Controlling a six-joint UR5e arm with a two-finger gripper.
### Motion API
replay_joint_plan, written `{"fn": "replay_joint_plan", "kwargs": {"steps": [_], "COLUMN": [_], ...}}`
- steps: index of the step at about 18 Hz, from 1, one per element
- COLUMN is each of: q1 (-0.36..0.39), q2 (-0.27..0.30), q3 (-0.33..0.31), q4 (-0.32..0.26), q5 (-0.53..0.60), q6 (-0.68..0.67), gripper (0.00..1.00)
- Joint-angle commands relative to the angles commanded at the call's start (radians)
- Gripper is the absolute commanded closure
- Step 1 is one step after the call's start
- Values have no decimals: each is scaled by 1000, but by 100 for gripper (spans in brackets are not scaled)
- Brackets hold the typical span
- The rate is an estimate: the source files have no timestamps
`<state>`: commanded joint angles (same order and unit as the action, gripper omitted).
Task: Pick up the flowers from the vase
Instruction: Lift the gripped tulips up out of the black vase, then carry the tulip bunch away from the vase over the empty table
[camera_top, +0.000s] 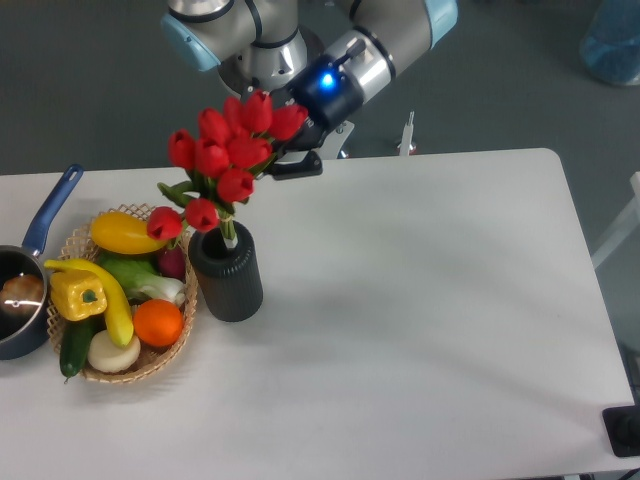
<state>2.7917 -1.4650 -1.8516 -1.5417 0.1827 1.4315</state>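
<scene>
A bunch of red tulips, the flowers (230, 150), hangs tilted above the black ribbed vase (228, 277). Only the pale stem ends still reach into the vase's mouth. My gripper (283, 158) comes in from the upper right and is shut on the bunch just behind the buds; its fingers are mostly hidden by the blooms. The vase stands upright on the white table, right beside the basket.
A wicker basket (140, 365) of produce sits left of the vase, holding yellow peppers, an orange, an onion and a cucumber. A blue-handled pot (30, 270) is at the table's left edge. The robot's base stands behind the table.
</scene>
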Motion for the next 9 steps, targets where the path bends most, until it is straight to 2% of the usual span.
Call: {"fn": "replay_joint_plan", "kwargs": {"steps": [4,9], "q1": [52,156], "q2": [0,0], "q3": [43,55], "q4": [5,6], "q5": [-51,-57], "q6": [-78,-82], "gripper": [97,97]}}
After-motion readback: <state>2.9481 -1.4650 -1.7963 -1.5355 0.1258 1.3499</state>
